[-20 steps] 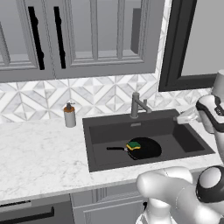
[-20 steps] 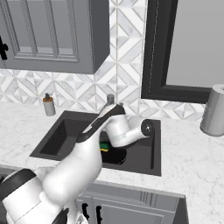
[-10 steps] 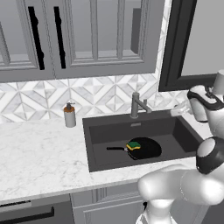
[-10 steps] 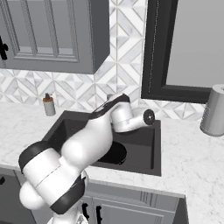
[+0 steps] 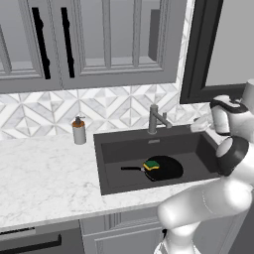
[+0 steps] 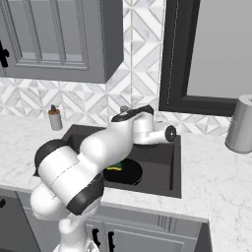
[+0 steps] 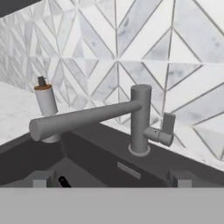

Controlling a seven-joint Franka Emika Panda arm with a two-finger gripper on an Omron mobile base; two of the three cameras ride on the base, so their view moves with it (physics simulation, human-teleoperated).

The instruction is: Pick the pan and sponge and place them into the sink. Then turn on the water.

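The black pan (image 5: 163,168) lies flat on the floor of the dark sink (image 5: 116,149), its thin handle pointing left. The green sponge (image 5: 151,164) rests on the pan's left part. In the right base view a strip of the pan (image 6: 129,173) and sponge (image 6: 114,167) shows under my arm. My gripper (image 7: 110,180) is open with nothing in it. It hovers over the sink's right rear, to the right of the grey faucet (image 7: 140,118) and level with it, facing its side lever (image 7: 165,131). No water falls from the spout (image 7: 78,119).
A small soap dispenser (image 5: 78,130) with a brown pump stands on the marble counter (image 5: 44,178) left of the sink, against the tiled wall. A grey cylinder (image 6: 241,124) stands on the counter at far right. Cabinets hang above the counter, and a dark window frame stands above the sink's right.
My hand has risen from over the sink and drawn toward the back wall near the faucet. Its jaws stayed open. Pan and sponge have not moved.
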